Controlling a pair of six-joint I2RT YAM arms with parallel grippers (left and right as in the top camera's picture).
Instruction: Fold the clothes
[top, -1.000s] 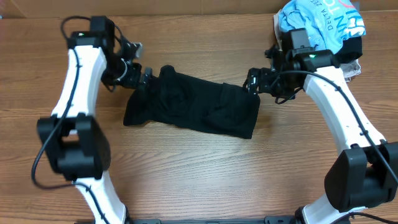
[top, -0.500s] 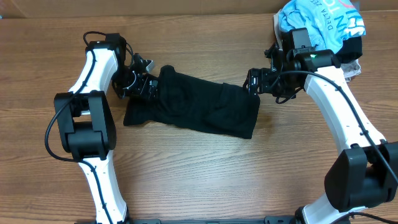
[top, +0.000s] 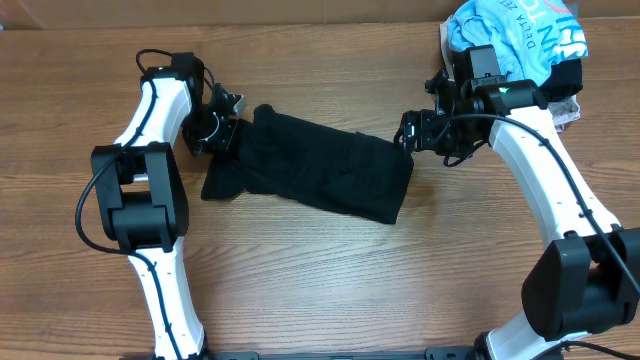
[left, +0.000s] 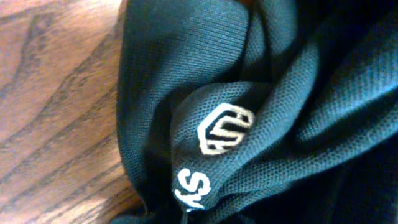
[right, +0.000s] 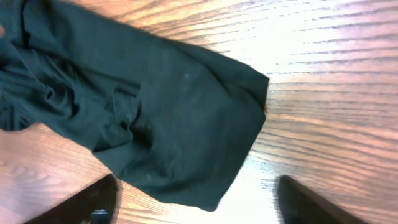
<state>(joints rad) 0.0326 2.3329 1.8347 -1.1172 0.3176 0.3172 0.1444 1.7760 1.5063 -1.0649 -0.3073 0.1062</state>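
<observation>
The black shirt (top: 320, 175) lies bunched in a long strip in the middle of the table (top: 320, 290), a little toward 12 o'clock. My left gripper (top: 228, 135) is pinched shut on its 10 o'clock corner, near the white logo (left: 225, 127). My right gripper (right: 196, 202) stands wide at its 2 o'clock corner.

Shirt (left: 298, 112) lettering (left: 194, 186) cut off by bottom edge.
</observation>
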